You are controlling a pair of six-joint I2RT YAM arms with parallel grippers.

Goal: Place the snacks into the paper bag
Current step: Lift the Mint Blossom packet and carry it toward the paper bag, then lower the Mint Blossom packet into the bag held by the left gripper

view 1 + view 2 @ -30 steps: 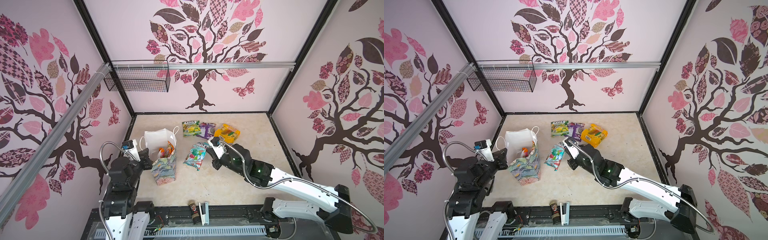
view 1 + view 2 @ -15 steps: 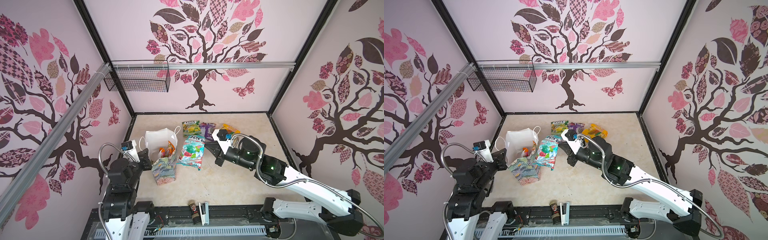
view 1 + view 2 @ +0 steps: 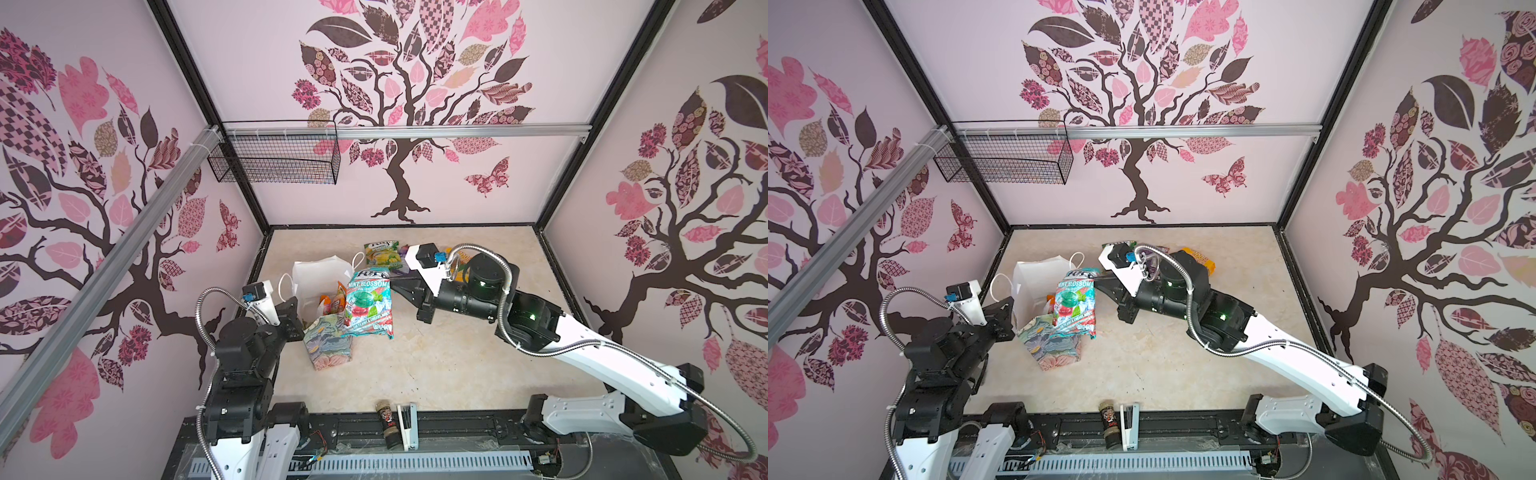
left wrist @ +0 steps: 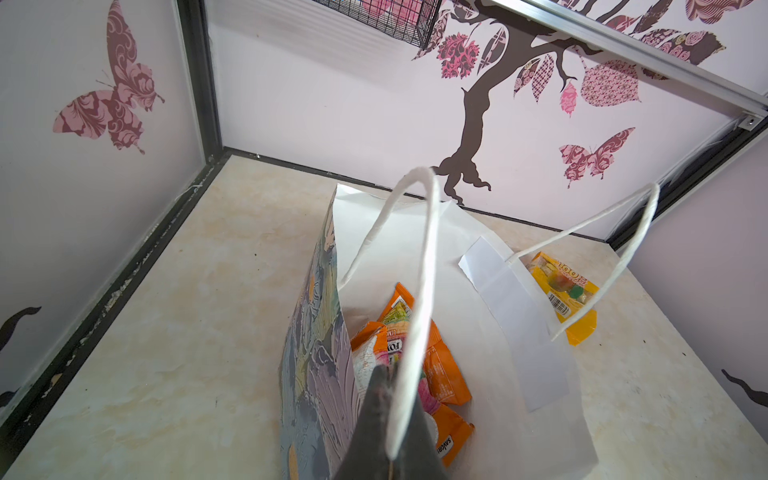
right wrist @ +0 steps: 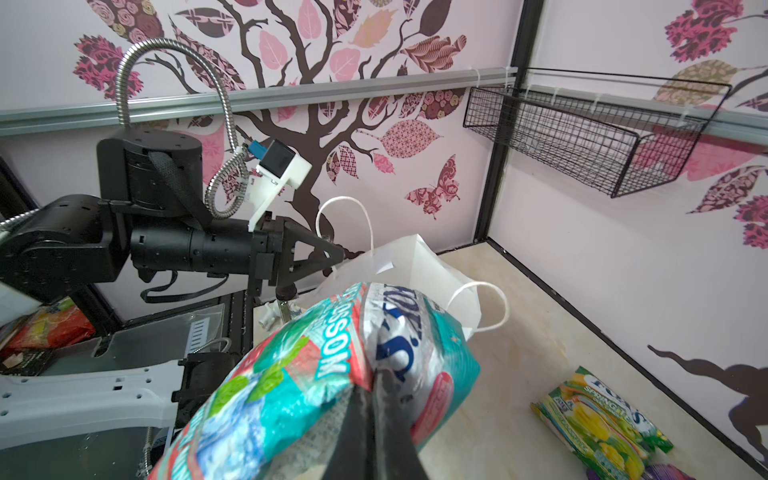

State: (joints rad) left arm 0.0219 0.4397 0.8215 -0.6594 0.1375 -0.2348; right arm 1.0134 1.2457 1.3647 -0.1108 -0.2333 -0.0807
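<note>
A: What has the right end effector (image 5: 376, 390) got?

B: Its jaws are pinched tight on one end of the teal Mint Blossom packet (image 3: 368, 303). The packet hangs clear of the desk (image 3: 457, 353), and in both top views it overlaps the right rim of the paper bag (image 3: 328, 347).

A: And the left end effector (image 4: 382, 374)?

B: It is closed narrow on the bag's near rim, right beside a white cord handle (image 4: 419, 266). The bag stands upright with its mouth open, left of the desk's middle.

A: Is anything inside?

B: Orange packets (image 4: 440, 374) lie at the bottom. A green-yellow packet (image 3: 381, 254) lies flat on the desk behind the bag, and a yellow packet (image 4: 565, 291) lies on the desk beyond the bag's far wall.
</note>
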